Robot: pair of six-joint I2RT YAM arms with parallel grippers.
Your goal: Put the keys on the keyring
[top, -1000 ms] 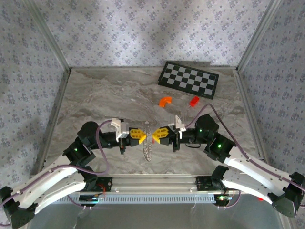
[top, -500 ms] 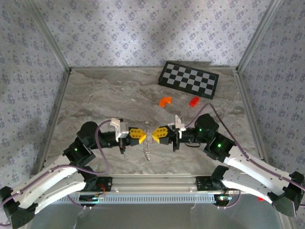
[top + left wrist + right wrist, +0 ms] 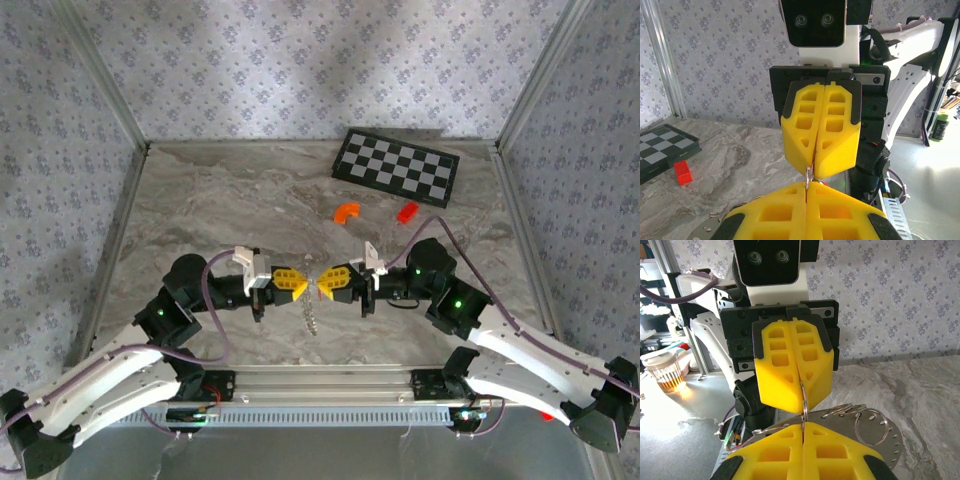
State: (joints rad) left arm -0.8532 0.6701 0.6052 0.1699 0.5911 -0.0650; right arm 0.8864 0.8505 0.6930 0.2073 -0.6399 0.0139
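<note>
Meeting tip to tip at frame centre, left gripper (image 3: 303,285) and right gripper (image 3: 321,285) both clamp tight on the dangling keyring (image 3: 311,314).

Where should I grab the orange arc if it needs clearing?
Pinch the orange arc across its band at the crown, from straight above: it seems to lie flat on the table, hollow toward the near edge, apart from the red brick.
</note>
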